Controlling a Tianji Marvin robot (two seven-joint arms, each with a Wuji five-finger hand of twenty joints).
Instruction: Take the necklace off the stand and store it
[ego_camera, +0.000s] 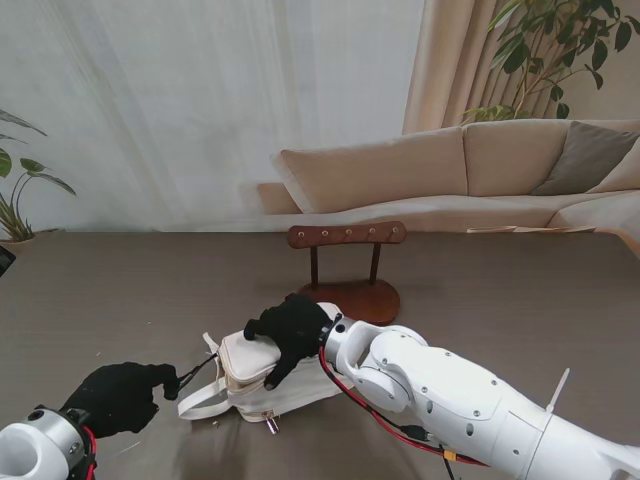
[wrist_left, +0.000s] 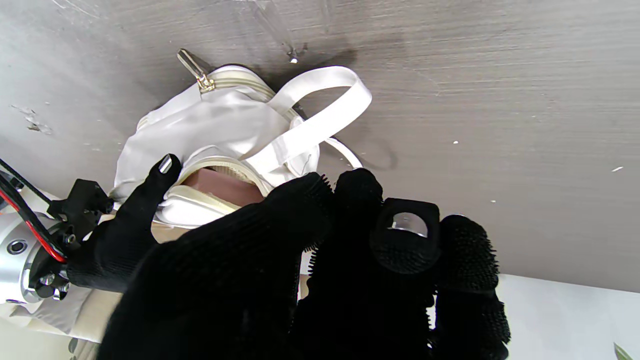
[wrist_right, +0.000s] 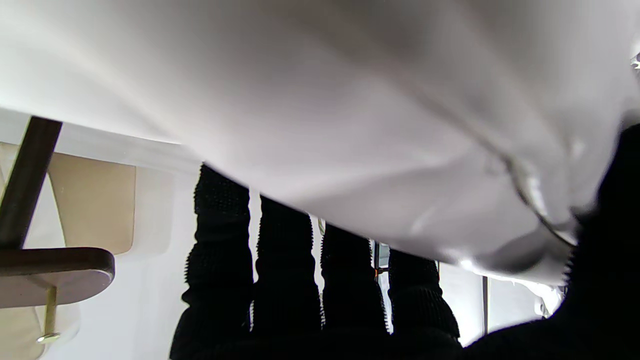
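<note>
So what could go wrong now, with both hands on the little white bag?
The right hand grips the bag between thumb and fingers, but the soft bag could slide or tip if the left hand tugs harder on the thin dark thing it pinches, maybe a zip pull. The opening looks narrow and partly covered by fingers, so anything going in could snag. The stand is close behind the right hand and could get bumped.
</note>
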